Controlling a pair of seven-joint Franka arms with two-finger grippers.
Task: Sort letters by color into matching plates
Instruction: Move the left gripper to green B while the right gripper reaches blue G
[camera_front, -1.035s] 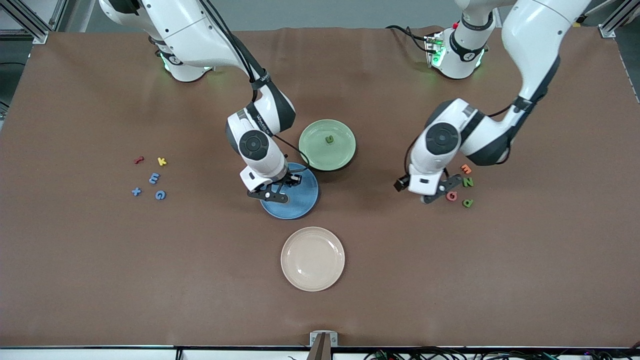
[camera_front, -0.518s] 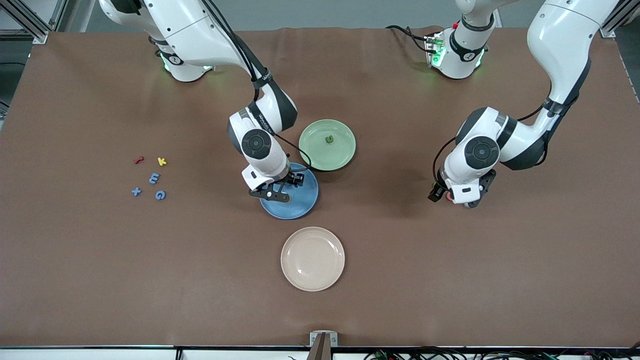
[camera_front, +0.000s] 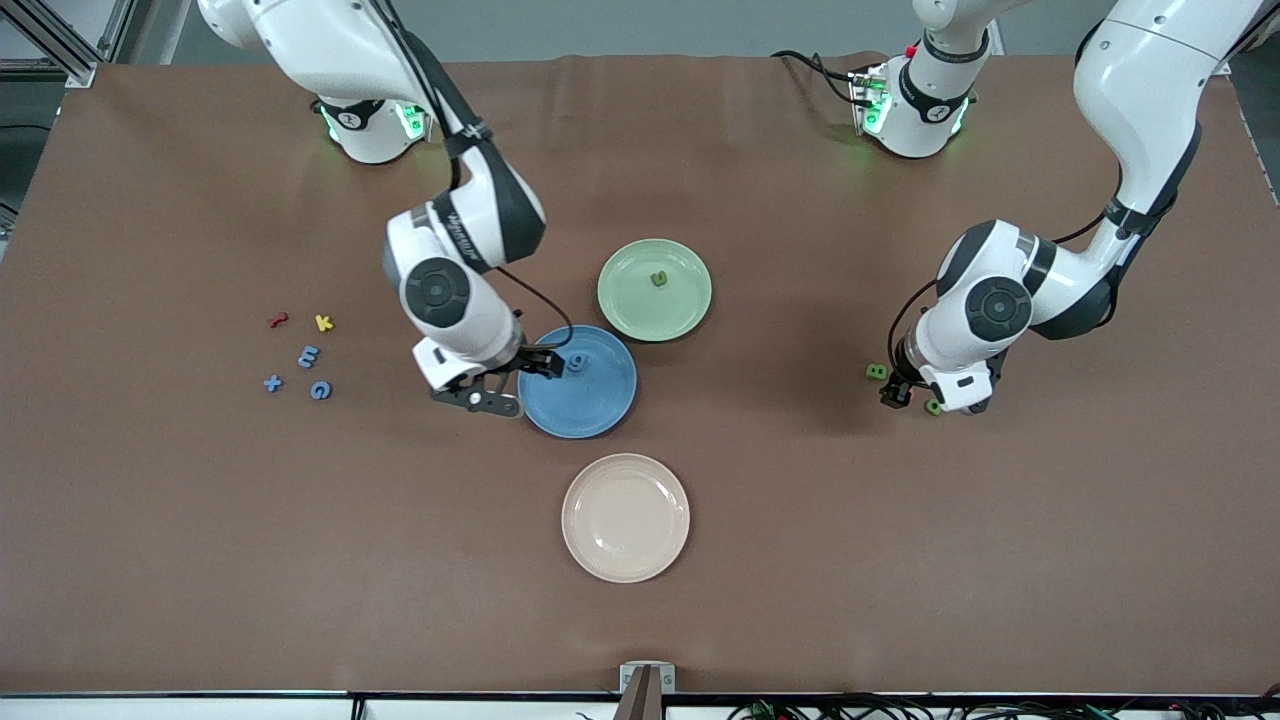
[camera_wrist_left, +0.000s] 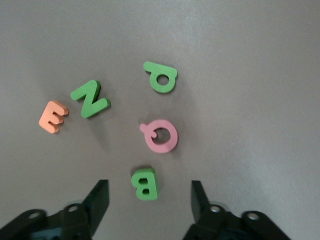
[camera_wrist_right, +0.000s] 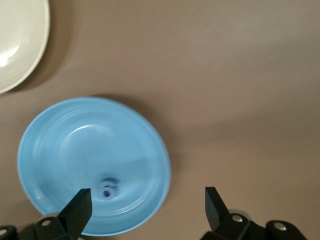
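Left hand (camera_wrist_left: 147, 200) hangs low over the green B (camera_wrist_left: 144, 183), fingers spread to either side of it and gripping nothing yet. To take it cleanly, the hand should drop straight down and close only on the B, keeping off the pink Q (camera_wrist_left: 160, 136) just beside it. Right hand (camera_front: 505, 385), wide open and empty, is over the table at the blue plate's (camera_front: 600, 405) rim; a blue letter (camera_front: 577, 363) lies in that plate.

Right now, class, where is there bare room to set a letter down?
The round cream-beige plate is bare. The blue plate holds one blue letter, the light green plate one green letter. Crowded: the cluster around the pink Q.
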